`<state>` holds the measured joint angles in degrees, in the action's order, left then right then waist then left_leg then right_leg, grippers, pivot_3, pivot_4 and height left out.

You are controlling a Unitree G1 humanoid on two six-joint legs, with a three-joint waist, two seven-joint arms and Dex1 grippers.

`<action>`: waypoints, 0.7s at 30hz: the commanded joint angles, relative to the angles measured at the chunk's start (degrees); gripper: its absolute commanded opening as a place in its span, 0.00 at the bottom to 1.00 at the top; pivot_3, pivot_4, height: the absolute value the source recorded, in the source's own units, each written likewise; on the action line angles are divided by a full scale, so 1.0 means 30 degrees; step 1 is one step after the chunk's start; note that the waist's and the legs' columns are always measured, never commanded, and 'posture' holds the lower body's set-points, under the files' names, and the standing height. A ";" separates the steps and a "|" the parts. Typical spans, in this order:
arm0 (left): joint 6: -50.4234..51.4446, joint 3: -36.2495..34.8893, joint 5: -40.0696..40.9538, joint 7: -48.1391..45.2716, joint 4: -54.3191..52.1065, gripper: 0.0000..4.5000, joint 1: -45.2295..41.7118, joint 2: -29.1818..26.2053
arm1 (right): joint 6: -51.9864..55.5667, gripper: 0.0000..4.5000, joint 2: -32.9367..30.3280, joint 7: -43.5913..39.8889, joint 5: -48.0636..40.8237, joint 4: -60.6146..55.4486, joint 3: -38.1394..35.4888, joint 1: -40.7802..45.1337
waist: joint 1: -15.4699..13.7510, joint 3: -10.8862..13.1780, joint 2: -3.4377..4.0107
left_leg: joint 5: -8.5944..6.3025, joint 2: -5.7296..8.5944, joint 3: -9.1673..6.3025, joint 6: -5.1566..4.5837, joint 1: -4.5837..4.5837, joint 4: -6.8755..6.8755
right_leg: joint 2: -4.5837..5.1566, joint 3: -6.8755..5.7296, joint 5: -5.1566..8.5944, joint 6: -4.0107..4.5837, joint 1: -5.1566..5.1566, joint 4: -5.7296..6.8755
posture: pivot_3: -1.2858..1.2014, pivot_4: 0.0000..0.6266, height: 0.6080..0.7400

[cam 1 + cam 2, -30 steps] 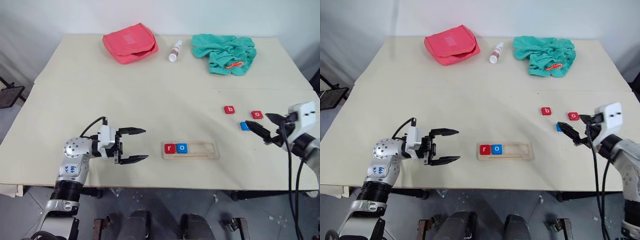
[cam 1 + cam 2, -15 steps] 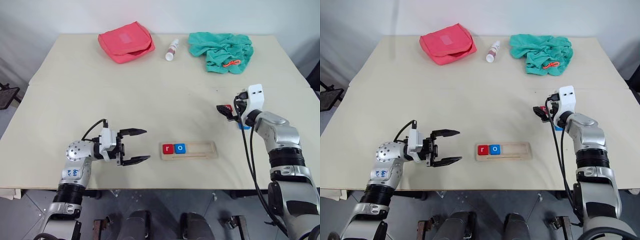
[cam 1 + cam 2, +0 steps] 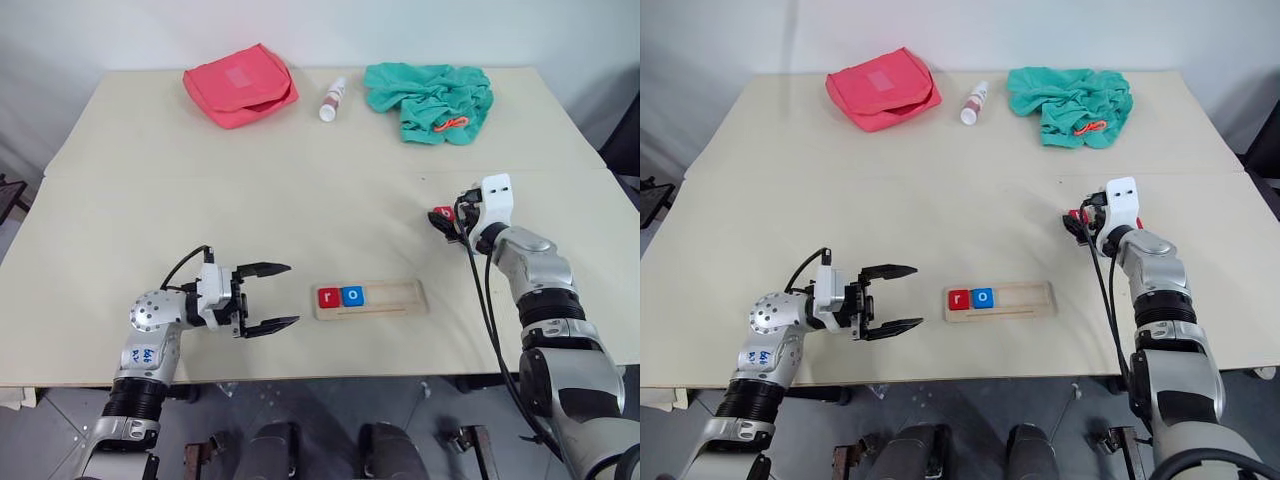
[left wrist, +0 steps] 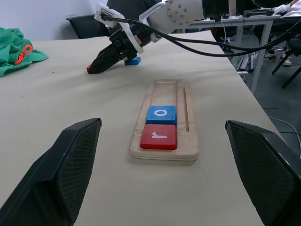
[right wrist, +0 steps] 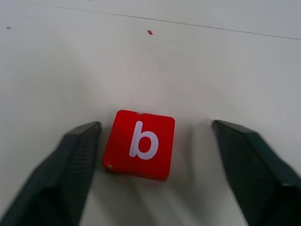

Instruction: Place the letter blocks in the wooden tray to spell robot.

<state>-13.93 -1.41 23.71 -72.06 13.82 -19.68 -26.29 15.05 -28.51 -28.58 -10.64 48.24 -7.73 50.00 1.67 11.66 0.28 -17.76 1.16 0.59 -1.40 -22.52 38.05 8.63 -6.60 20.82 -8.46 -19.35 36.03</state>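
Left gripper (image 3: 268, 297) near front table (image 3: 300, 190) edge, fingers spread, grasping nothing. Beside it wooden tray (image 3: 390, 298) with red r block (image 3: 328, 296) and blue o block (image 3: 353, 295) at its left end. Farther, right gripper (image 5: 153, 141) down at red b block (image 5: 139, 143): wrist view shows fingers apart, block between, one finger very close, contact unclear. Left wrist view shows blue block (image 4: 133, 60) behind that gripper. Far edge: red pouch (image 3: 240, 83), bottle (image 3: 330, 100), green cloth (image 3: 430, 97).

Far edge of counter (image 3: 200, 200): red pouch (image 3: 240, 84), small white bottle (image 3: 329, 100) lying on its side, crumpled green cloth (image 3: 428, 98) with something orange (image 3: 453, 123) on it. All well apart.
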 commanded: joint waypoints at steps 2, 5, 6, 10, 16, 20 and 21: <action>-0.0334 -0.0385 0.0205 0.0066 -0.0644 1.00 0.0167 -0.0305 | 0.0294 0.48 0.0561 0.0574 -0.0196 -0.1367 -0.0386 -0.0875 | -0.0001 -0.0003 -0.0004 | 0.0000 -0.0001 -0.0002 0.0000 0.0000 0.0000 | 0.0000 0.0002 0.0000 0.0000 -0.0002 0.0000 | 0.52 0.24 1.00; -0.0382 -0.0432 0.0316 -0.0159 -0.0386 1.00 0.0065 -0.0378 | 0.0530 0.32 0.0776 0.1051 -0.0402 -0.2962 -0.0705 -0.1470 | -0.0024 -0.0009 -0.0015 | 0.0000 0.0000 -0.0002 0.0001 0.0002 0.0002 | 0.0000 0.0009 0.0000 0.0000 -0.0002 0.0006 | 0.52 0.24 1.00; -0.0369 -0.0446 0.0389 -0.0294 -0.0316 1.00 0.0048 -0.0420 | 0.0793 0.32 0.0812 0.1163 -0.0552 -0.3924 -0.0847 -0.1801 | -0.0053 -0.0009 -0.0015 | 0.0000 0.0001 -0.0004 0.0001 0.0000 0.0003 | 0.0000 0.0011 0.0000 0.0000 -0.0002 0.0007 | 0.52 0.24 1.00; -0.0515 -0.0618 0.0658 -0.0923 0.0119 1.00 -0.0003 -0.0584 | 0.2728 0.32 0.0856 0.1581 -0.1413 -0.9159 -0.1383 -0.3734 | -0.0087 -0.0009 -0.0015 | 0.0000 0.0016 -0.0014 0.0001 -0.0028 0.0004 | 0.0005 0.0034 0.0000 0.0000 -0.0031 0.0010 | 0.52 0.24 1.00; -0.1062 -0.1220 0.1070 -0.2367 0.1330 1.00 -0.0050 -0.1268 | 0.8432 0.32 0.0968 0.3466 -0.3802 -2.2379 -0.3118 -1.1081 | -0.0375 -0.0017 -0.0012 | -0.0005 0.0009 -0.0064 0.0009 -0.0083 0.0006 | -0.0008 0.0020 0.0000 0.0000 -0.0101 0.0067 | 0.52 0.24 1.00; -0.1388 -0.1335 0.1168 -0.3200 0.1891 1.00 -0.0056 -0.1424 | 1.0286 0.32 0.1013 0.4406 -0.4319 -2.5760 -0.3648 -1.3267 | -0.0516 -0.0017 -0.0012 | -0.0006 0.0024 0.0001 0.0007 -0.0085 0.0032 | 0.0001 0.0054 0.0000 0.0000 -0.0098 0.0047 | 0.52 0.24 1.00; -0.1252 -0.1343 0.1172 -0.3398 0.2149 1.00 -0.0140 -0.1485 | 1.0845 0.32 0.1365 0.4914 -0.4530 -2.6516 -0.4011 -1.3881 | -0.0511 -0.0017 -0.0013 | 0.0002 0.0029 0.0039 -0.0006 -0.0083 0.0047 | 0.0004 0.0083 0.0000 0.0001 -0.0088 0.0019 | 0.52 0.24 1.00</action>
<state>-17.25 -4.54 25.76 -81.00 19.55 -19.80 -30.30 45.70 -25.31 -15.95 -22.63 -25.58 -16.85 9.49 0.14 11.61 0.24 -17.71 1.24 0.79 -1.44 -22.76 38.20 8.64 -6.29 20.82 -8.46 -19.60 36.00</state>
